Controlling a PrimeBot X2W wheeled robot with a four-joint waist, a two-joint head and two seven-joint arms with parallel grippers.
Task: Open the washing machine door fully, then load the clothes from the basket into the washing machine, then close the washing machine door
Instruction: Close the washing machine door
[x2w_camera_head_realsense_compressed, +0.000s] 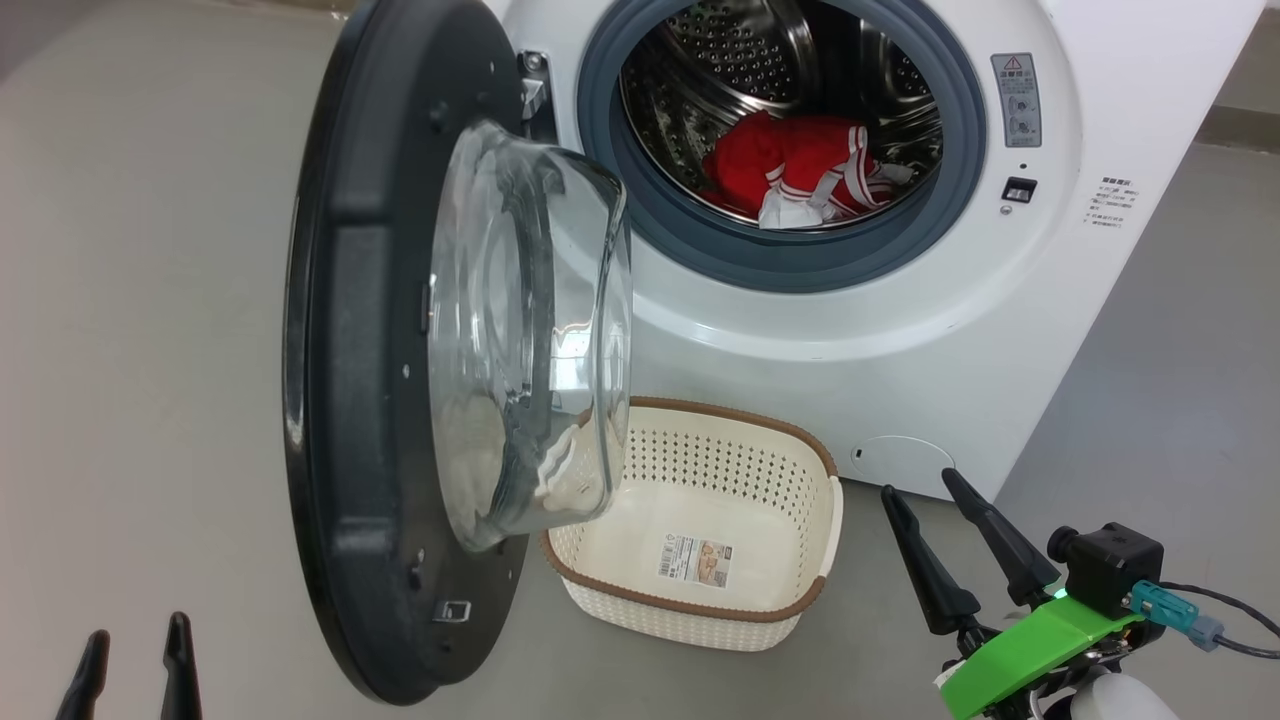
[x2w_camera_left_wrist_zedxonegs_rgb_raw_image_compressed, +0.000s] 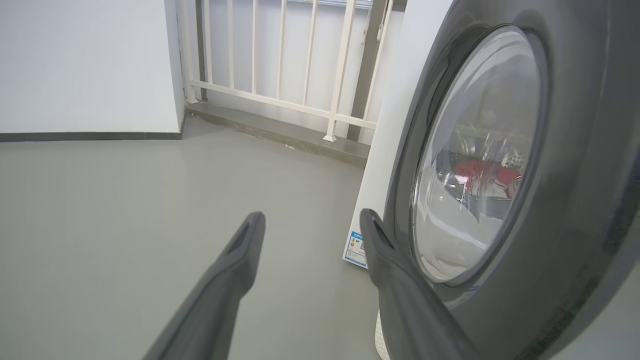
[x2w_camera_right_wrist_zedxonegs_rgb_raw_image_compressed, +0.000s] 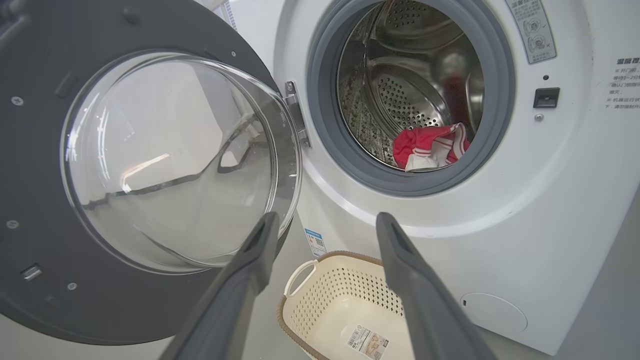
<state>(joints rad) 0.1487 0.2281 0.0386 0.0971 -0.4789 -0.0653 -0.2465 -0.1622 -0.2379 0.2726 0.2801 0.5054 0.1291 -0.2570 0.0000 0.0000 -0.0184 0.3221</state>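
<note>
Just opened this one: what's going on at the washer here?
The robot is loading laundry. The washing machine door stands open, the clothes lie in the drum, and the basket sits empty before the washing machine. The left gripper is beside the door's outer face, the right gripper near the basket; both have fingers spread, holding nothing. Closing the door is not yet done.

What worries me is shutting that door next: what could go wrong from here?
1. The clothes lie low at the front of the drum, near the grey seal; a fold might get pinched.
2. The basket stands close by the washing machine door; the swing might clip it.
3. The open left gripper is beside the door's glossy outer face; a one-finger push might slip.
</note>
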